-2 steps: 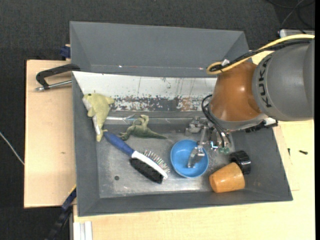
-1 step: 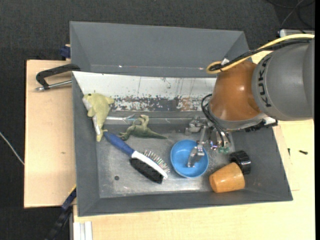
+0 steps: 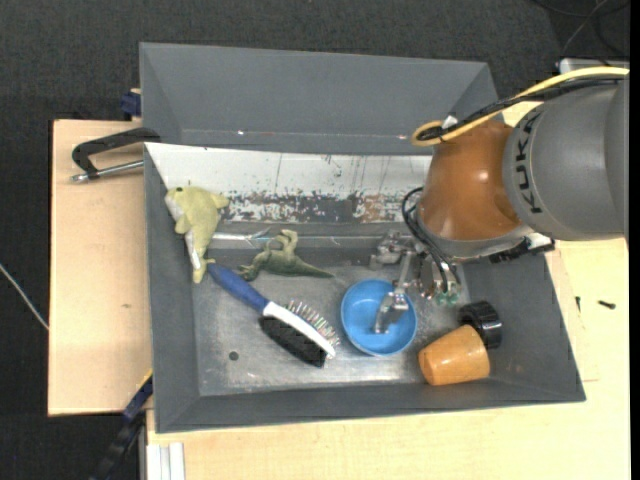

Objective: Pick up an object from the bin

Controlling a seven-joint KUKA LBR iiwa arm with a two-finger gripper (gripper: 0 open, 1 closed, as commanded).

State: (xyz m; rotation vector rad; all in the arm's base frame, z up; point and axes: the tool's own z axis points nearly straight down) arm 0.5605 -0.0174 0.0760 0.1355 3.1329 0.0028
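My gripper [image 3: 412, 303] hangs low over the bin's right middle, below the orange cover, and stands open. One fingertip [image 3: 390, 316] reaches down inside a round blue bowl [image 3: 362, 330]. The other sits just outside the bowl's upper right rim, so the fingers straddle that rim. An orange bottle with a black cap [image 3: 456, 356] lies on its side just right of the bowl, near the front wall. A brush with a blue handle and black bristle head [image 3: 278, 326] lies left of the bowl, almost touching it.
A green toy dinosaur [image 3: 285, 257] lies in the middle near the back wall. A pale yellow soft toy [image 3: 196, 218] sits in the back left corner. The arm covers the bin's right back corner.
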